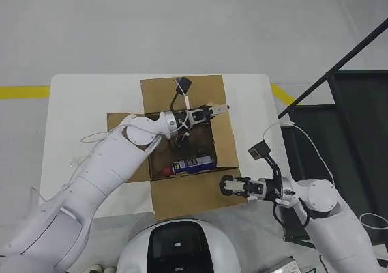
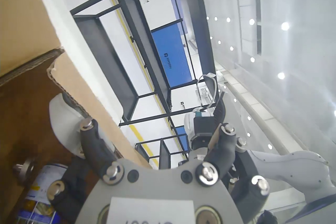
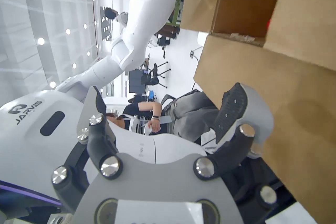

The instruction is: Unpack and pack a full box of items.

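Cardboard box (image 1: 180,85): stands at the middle of the worktop (image 1: 78,102), top open, three flaps folded out, the right flap standing up and leaning in over the opening. The near flap reaches out past the worktop's near edge; the far flap lies toward the far edge.

Contents visible: a can with a blue label (image 1: 192,164) lies on its side against the near wall inside the box. Its red cap (image 1: 166,170) is at the end toward the worktop's left edge. A dark item lies deeper in the box; its kind cannot be told.

Left gripper (image 1: 211,111): positioned over the box opening, at the wall that faces the worktop's right edge. Jaws are spread and hold nothing. In the left wrist view the cardboard edge passes beside one finger, with both fingers above the box.

Right gripper (image 1: 226,185): positioned at the near flap's right-hand corner, close to the worktop's near edge. Jaws are spread and hold nothing. One ribbed pad (image 3: 231,109) sits close against the flap's surface; contact cannot be confirmed.

Dark metal rack (image 1: 357,89): stands off the worktop's right edge.
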